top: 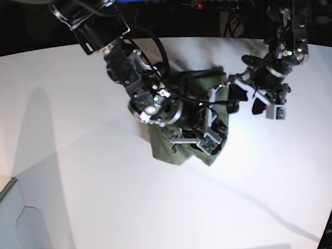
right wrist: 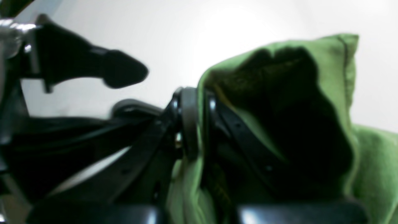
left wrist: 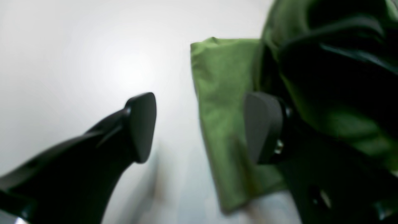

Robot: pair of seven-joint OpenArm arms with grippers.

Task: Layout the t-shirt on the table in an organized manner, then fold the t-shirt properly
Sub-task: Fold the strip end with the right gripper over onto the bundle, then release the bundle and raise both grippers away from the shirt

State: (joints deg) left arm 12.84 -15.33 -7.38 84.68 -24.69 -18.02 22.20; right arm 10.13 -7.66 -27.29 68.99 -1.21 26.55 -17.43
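Olive-green t-shirt (top: 181,143), bunched near the white table's (top: 70,137) centre. Right gripper (right wrist: 199,124), jaws clamped on a raised fold of cloth. Left gripper (left wrist: 199,127), at the shirt's 3 o'clock, jaws spread wide, holding nothing.

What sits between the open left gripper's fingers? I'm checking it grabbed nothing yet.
Only bare white table and the edge of the t-shirt below show between the left gripper fingers in the left wrist view; nothing is pinched.
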